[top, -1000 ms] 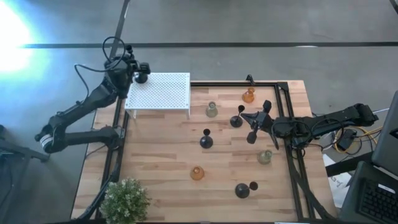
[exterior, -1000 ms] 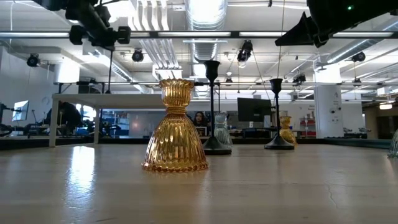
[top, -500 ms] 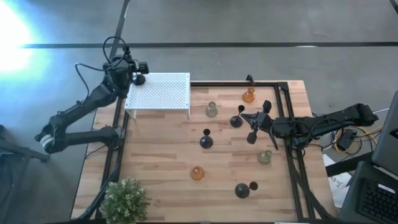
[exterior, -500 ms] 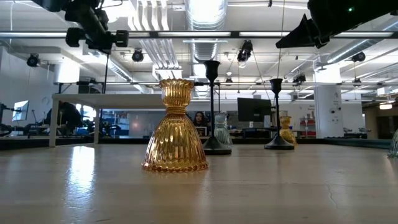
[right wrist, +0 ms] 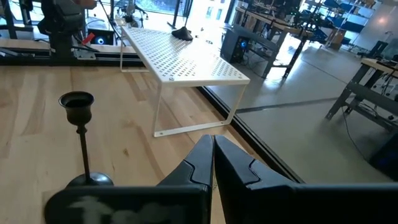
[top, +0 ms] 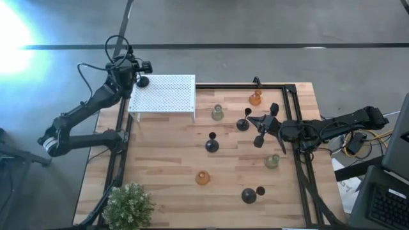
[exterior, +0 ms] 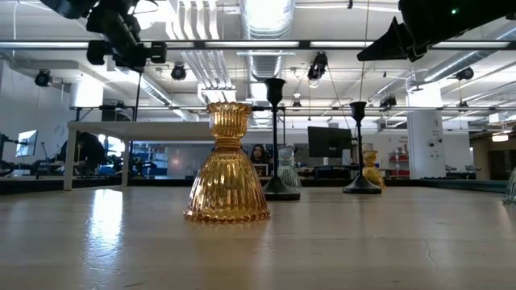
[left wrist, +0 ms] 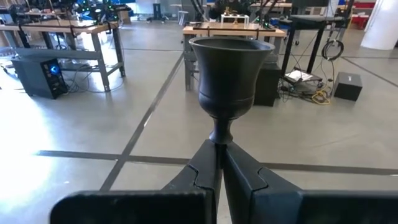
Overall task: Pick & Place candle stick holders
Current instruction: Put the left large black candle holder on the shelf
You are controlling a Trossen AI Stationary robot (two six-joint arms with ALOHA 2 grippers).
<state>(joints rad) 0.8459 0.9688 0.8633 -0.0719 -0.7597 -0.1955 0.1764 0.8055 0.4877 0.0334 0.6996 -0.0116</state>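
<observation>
left gripper (left wrist: 219,163) clamped on black candle stick holder (left wrist: 226,74) by its thin stem, over white perforated box's (top: 165,96) far-left corner; right gripper (right wrist: 211,152) closed, empty, mid-table; risk: holder pivoting, or released past box edge.

My left gripper (top: 142,71) is hanging clamped on a black candle holder (top: 143,81) at the far left corner of the white perforated metal box (top: 163,96); the box top is lying bare beside it. My right gripper (top: 263,126) is hanging closed, just right of two black bulb-base holders (top: 243,123). Open wood is showing left of the lone black holder (top: 211,144) mid-table. The green potted plant (top: 129,206) is blocking the near left corner.
</observation>
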